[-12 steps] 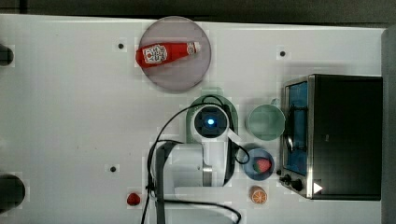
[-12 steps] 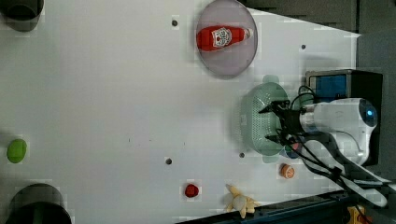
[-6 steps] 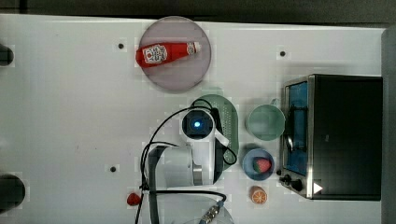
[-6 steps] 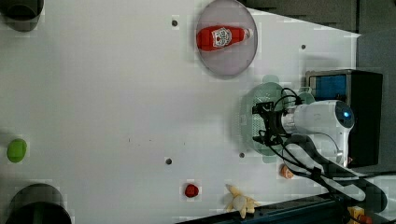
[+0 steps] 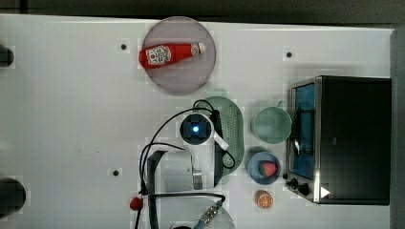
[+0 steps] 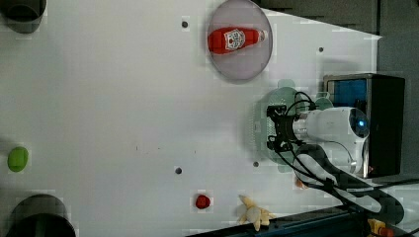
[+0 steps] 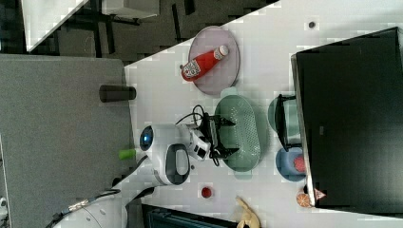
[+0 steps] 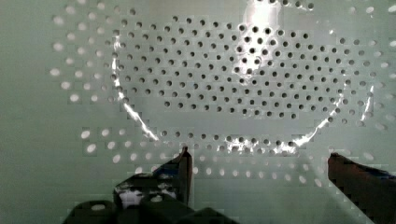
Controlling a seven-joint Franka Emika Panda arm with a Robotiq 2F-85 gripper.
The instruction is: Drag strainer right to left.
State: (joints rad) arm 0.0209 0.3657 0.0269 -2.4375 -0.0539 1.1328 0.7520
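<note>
Gripper (image 8: 257, 163): hanging inside the strainer (image 5: 234, 129), fingers spread wide, gripping nothing.
Strainer: sitting between the plate (image 5: 179, 78) and cup (image 5: 271, 125) in the top view.

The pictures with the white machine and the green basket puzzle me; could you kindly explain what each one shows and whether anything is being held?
The white machine is a robot arm, ending in a two-fingered gripper. Three cameras off the arm look at one white table; the wrist camera rides on the arm and looks between the fingers. The gripper is open over the pale green strainer, whose holes show up close in the wrist view, and it holds nothing. Also on the table: a ketchup bottle on a grey plate, a green cup, a blue bowl with a strawberry, an orange half and a small black oven.
</note>
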